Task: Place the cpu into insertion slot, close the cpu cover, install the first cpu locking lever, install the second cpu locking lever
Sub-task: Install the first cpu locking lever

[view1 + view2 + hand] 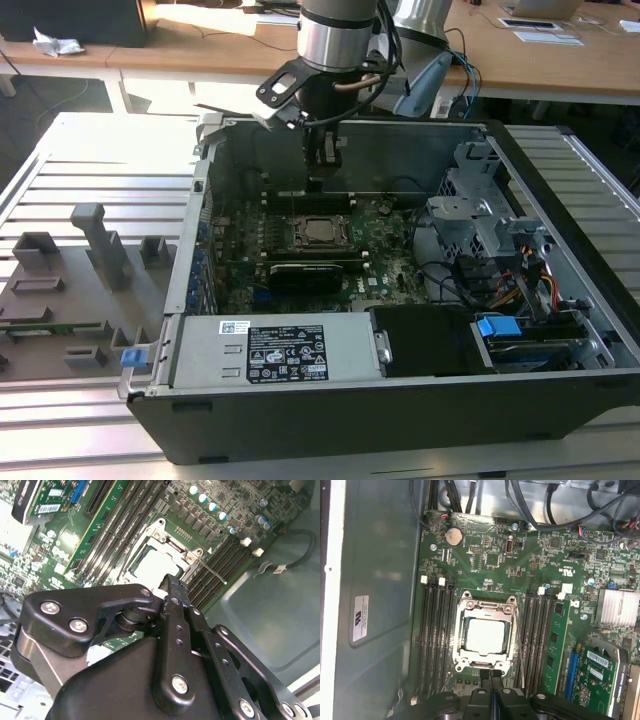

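Note:
The cpu lies flat in the insertion slot on the green board, its pale metal top showing. The cpu cover lies down around the chip as a metal frame. A thin wire lever runs along one side of the socket, and its end sticks out past the socket corner. My gripper hangs just off the socket's edge with its narrow fingers together and nothing between them. In the exterior view it is above the socket, inside the open computer case.
Memory slots flank the socket on both sides. A long black slatted block lies just in front of the socket. The case walls, a drive cage, cables and the power supply ring the board. A grey fixture tray stands at the exterior view's left.

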Controlling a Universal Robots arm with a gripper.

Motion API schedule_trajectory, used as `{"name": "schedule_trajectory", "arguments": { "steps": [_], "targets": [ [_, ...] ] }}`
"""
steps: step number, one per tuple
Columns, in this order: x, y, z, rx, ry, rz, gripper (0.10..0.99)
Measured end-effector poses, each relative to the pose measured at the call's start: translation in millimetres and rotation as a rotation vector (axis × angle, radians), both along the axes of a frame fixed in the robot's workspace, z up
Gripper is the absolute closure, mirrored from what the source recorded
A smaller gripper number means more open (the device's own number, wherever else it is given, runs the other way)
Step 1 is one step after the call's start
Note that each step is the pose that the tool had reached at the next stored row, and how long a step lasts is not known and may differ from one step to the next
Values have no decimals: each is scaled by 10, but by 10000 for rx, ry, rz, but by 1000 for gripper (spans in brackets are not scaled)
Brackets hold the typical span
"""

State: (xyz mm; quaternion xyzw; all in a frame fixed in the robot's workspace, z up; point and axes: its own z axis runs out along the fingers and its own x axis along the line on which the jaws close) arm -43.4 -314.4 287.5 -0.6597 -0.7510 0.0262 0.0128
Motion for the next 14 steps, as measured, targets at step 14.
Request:
{"name": "schedule_trajectory", "arguments": {
  "steps": [14],
  "targets": [
    [0,0,0,1,0,2096,980]
  ]
}}
